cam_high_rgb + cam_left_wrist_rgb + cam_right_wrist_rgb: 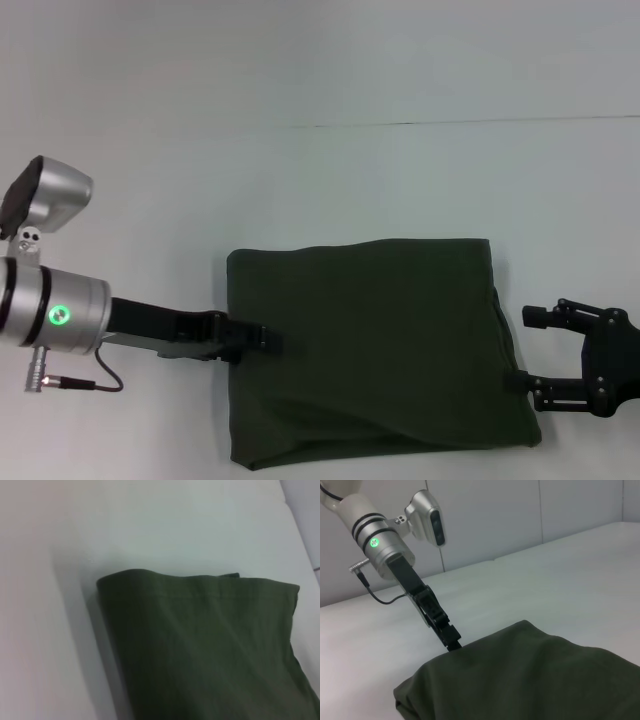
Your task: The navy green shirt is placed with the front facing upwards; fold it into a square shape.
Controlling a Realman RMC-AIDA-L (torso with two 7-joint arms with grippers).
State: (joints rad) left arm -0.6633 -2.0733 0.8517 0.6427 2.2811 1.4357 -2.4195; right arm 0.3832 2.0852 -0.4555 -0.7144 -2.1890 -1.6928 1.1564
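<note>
The navy green shirt (370, 350) lies folded into a rough square on the white table; no lettering or collar shows. It also shows in the left wrist view (200, 650) and the right wrist view (530, 680). My left gripper (268, 338) is at the shirt's left edge, shut, with its tips (453, 642) pinched into the cloth there. My right gripper (527, 348) is at the shirt's right edge, open, with one finger (545, 381) over the cloth and the other (540, 316) just clear of it.
The white table (320, 180) stretches around the shirt on all sides. A seam line (450, 122) crosses the table at the back. A pale panelled wall (520, 515) stands behind the table.
</note>
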